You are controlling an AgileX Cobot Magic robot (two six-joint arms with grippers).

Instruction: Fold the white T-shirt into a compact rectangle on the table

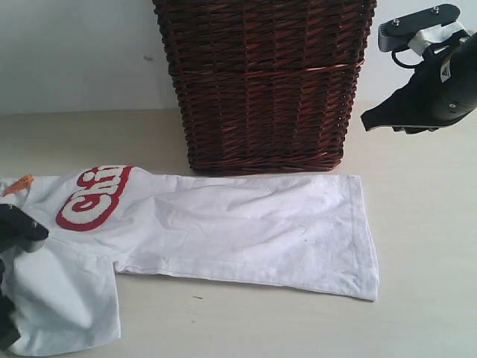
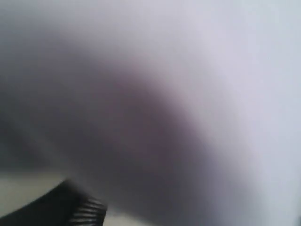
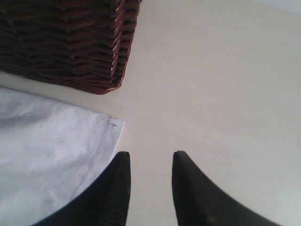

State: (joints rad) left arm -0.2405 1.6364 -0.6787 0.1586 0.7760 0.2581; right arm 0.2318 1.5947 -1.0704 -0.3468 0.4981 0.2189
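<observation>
The white T-shirt [image 1: 246, 231] is being shown stretched lengthwise across the table [image 1: 425, 298], just in front of the wicker basket [image 1: 261, 82]. Its hem [image 1: 365, 239] is lying toward the right arm's side, and the red-outlined lettering [image 1: 93, 198] is only partly being shown at the other end. The body is being presented as a long, narrowed band, so a lengthwise fold is judged already made. One sleeve [image 1: 63, 306] is sticking out, and the crosswise folds into a compact rectangle are judged not yet done. The left gripper [image 1: 21, 227] is being held low at the lettered end, against the cloth. Its wrist view is being filled by blurred white fabric, so whether its claw is gripping cannot be told. The right gripper [image 3: 150, 160] is being held raised above the table near the hem corner, clear of the shirt, its claw narrowly parted with nothing in it.
</observation>
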